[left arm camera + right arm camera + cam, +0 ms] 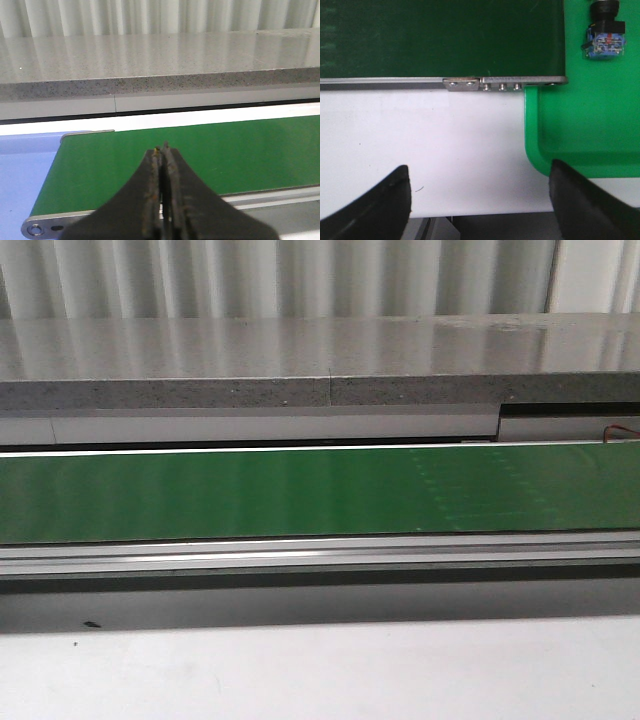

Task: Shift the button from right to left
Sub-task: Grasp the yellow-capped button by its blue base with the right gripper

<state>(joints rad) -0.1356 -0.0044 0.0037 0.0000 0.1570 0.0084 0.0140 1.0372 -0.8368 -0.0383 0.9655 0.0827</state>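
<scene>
1. The button (605,37) shows only in the right wrist view: blue block base with a dark neck, its cap cut off by the frame edge. It lies on its side in a bright green tray (580,125) just beside the end of the green belt (440,37). It is absent from the front view.
2. Right end effector (480,200): fingers wide apart, nothing held, over the white tabletop (420,135), well short of the button and offset from it.
3. Left end effector (162,150): fingers pressed together, nothing between them, over the left end of the belt (200,155), next to a blue surface (25,170).
4. Step in hand, as I read it: the right arm's approach for the pick.
5. To do it well: shift across until the button is centred between the fingers, then advance past the tray's near rim.
6. Clamp across the flat sides of the square base or the neck, not the round cap, which will likely slip.
7. Lift clear of the tray wall and belt frame (505,82) before going left.
</scene>
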